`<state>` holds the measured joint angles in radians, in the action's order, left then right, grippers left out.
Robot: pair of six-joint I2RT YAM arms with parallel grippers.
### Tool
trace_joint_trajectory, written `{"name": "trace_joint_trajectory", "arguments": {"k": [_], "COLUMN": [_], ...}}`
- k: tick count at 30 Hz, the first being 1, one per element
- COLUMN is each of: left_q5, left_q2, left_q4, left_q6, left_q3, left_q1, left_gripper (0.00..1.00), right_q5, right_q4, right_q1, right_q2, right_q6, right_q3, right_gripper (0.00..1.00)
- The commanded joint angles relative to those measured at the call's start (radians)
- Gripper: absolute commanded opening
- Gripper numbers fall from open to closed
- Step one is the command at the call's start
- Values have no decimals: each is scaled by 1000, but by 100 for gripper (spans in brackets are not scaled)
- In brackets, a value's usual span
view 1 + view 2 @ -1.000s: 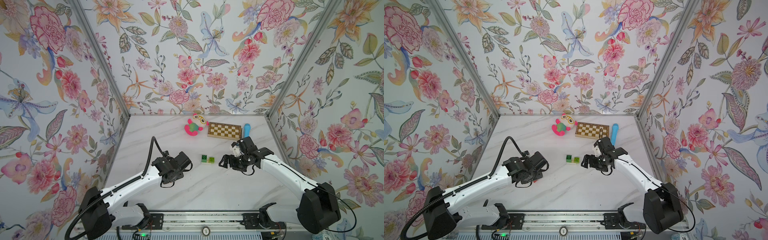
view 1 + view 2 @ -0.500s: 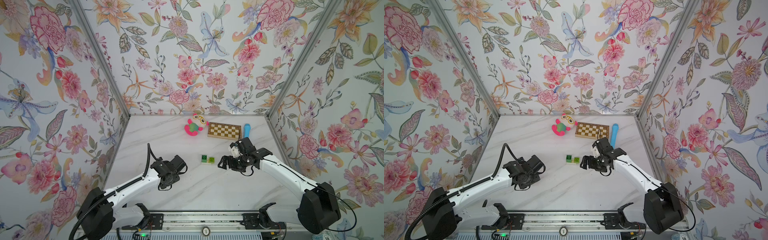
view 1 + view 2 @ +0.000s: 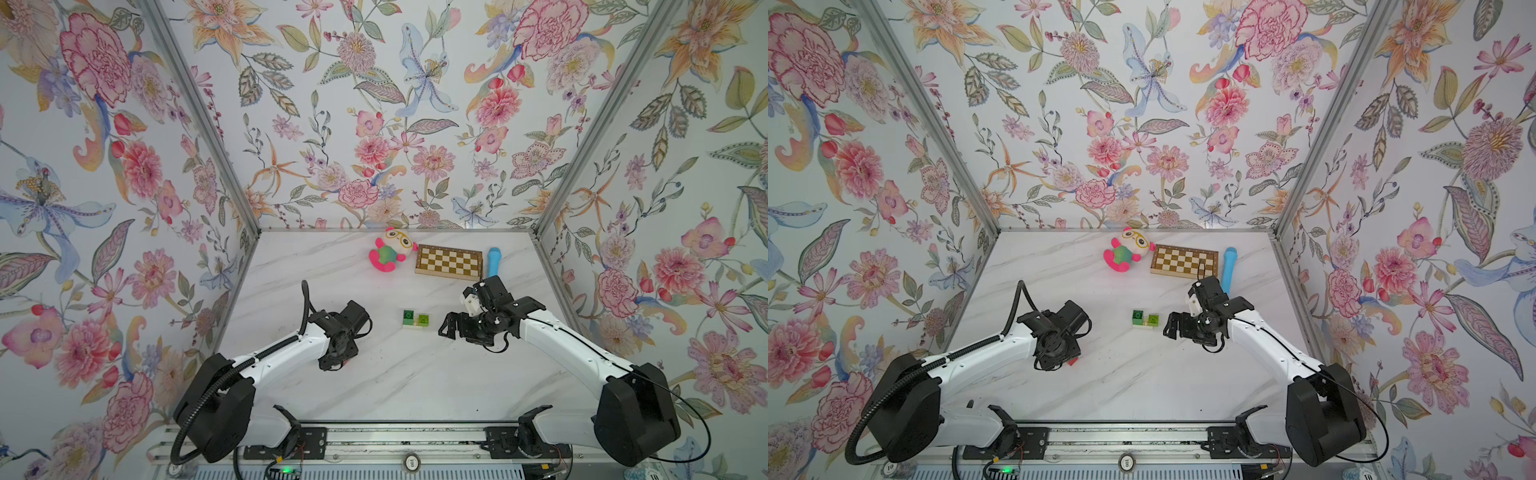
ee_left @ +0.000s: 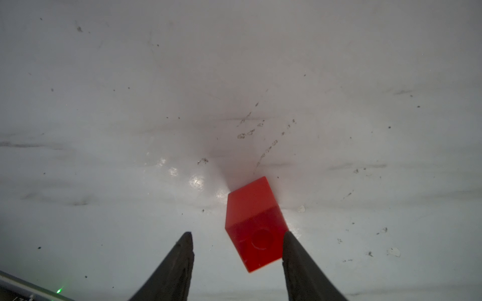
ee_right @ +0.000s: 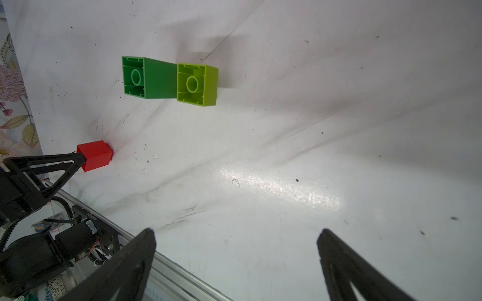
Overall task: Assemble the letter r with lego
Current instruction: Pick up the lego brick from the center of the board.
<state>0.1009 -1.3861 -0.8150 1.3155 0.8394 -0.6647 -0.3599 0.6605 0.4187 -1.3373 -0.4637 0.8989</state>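
Marble tabletop [image 3: 415,386]: left gripper [image 4: 236,234] points down, jaws loose around red brick [image 4: 250,208]; right gripper [image 5: 236,230] low, jaws spread.

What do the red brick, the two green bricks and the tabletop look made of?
Red brick: seemingly moulded hard plastic, with smooth satin faces and crisp edges.
Dark green brick and lime brick: likely the same plastic; hollow ribbed undersides with a central tube.
Tabletop: glossy marble-patterned sheet, perhaps laminate; a glare patch and scuffs show.
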Motion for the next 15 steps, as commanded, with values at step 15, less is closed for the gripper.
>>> {"name": "trace_joint_trajectory", "arguments": {"k": [15], "left_q5": [-25], "left_q2": [6], "left_q4": [-49], "left_q6": [-6], "left_q3": [63], "left_q1": [11], "left_gripper": [56], "right_q5": [-24], "right_q4": [-12], "right_q1": [-32], "right_q2": [-72], "right_q6": [28], "right_q3": [12], "right_gripper": [99]}}
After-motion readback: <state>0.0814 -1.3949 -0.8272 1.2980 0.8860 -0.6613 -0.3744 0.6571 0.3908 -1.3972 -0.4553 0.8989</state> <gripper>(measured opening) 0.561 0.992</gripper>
